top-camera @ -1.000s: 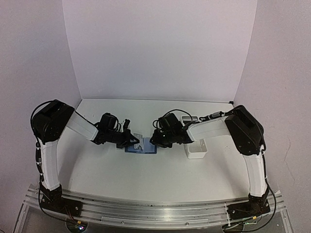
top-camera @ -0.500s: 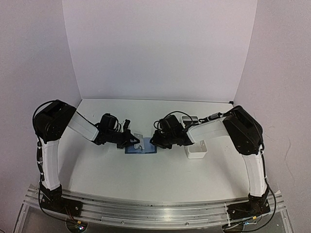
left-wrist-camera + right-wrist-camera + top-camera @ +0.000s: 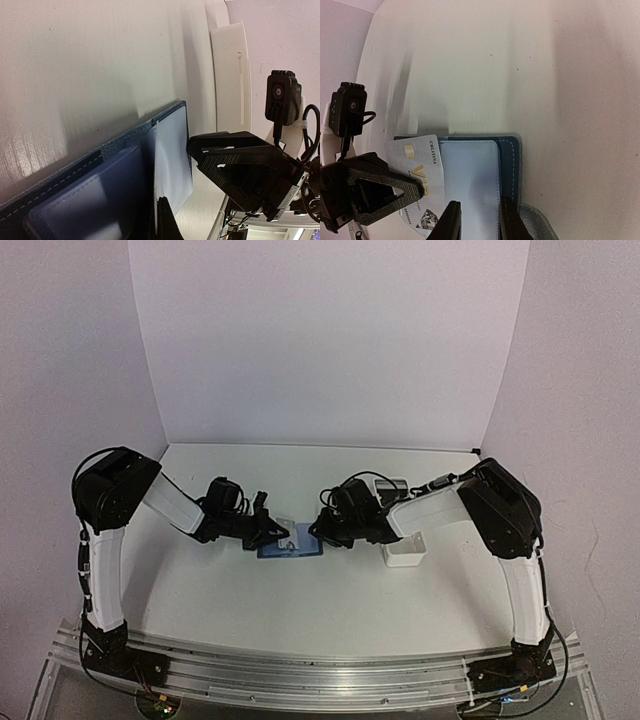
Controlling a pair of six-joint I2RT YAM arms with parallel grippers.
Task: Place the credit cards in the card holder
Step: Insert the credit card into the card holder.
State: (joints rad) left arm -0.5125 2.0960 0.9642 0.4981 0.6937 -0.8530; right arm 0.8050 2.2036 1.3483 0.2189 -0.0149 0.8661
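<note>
The blue card holder [image 3: 291, 545] lies open on the table between both grippers, its pale blue inside [image 3: 470, 180] facing up. My left gripper [image 3: 275, 533] is shut on a credit card [image 3: 415, 172], a whitish card with a gold chip and "VIP" print. One long edge of the card is tucked in against the holder's inner pocket. The left wrist view shows that card [image 3: 170, 160] almost edge-on beside the holder [image 3: 95, 200]. My right gripper [image 3: 481, 220] hangs over the holder's right half, jaws a little apart, straddling the pale panel, tips just in frame.
A long white tray [image 3: 405, 548] stands just right of the holder, under the right forearm, with a dark-edged object [image 3: 390, 484] at its far end. A white wall closes the back of the table. A greyish strap [image 3: 535, 227] sticks out at the holder's near corner.
Both arms have sunk slightly and the left has shifted a touch toward the holder. The card stays in the left gripper at the holder's edge. The right jaws have narrowed very slightly.
</note>
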